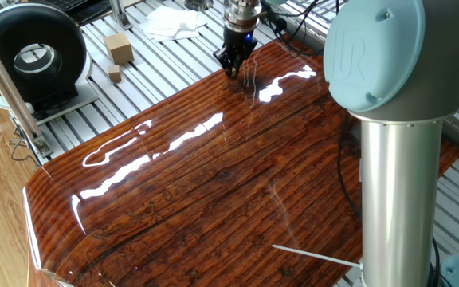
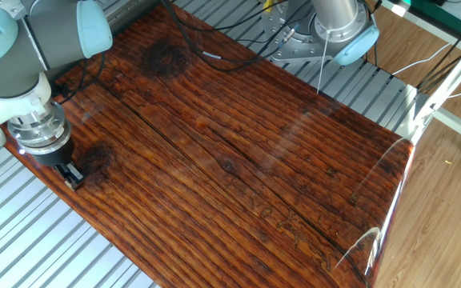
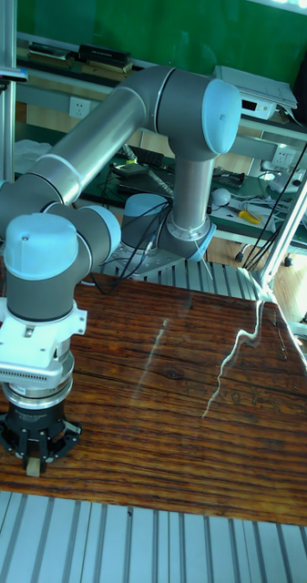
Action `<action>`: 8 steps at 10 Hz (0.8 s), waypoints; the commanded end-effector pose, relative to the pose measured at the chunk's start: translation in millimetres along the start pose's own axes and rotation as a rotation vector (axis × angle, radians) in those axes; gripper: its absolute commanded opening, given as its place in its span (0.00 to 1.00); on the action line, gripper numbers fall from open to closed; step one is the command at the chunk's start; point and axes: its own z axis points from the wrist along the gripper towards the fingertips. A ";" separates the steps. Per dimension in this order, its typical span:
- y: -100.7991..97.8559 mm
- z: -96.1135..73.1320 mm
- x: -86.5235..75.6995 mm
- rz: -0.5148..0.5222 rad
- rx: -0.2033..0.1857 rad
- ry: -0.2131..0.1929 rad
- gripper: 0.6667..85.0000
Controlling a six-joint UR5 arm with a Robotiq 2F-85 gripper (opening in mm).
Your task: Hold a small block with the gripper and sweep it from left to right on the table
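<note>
End effector pinches the block at seven o'clock on the glossy counter, slatted base below.

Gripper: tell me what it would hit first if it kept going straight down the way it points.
The gripper points straight down with the small block between its jaws, so the table comes first; the block looks to be already at its surface.
</note>
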 end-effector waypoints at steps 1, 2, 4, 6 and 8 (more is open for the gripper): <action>4.1 0.6 -0.4 0.017 0.001 0.002 0.00; 5.3 0.9 -0.3 0.019 0.005 0.005 0.00; 4.6 0.9 0.5 0.019 0.012 0.009 0.00; 5.4 0.7 0.8 0.020 0.010 0.011 0.00; 5.7 -0.1 0.6 0.021 0.006 0.012 0.00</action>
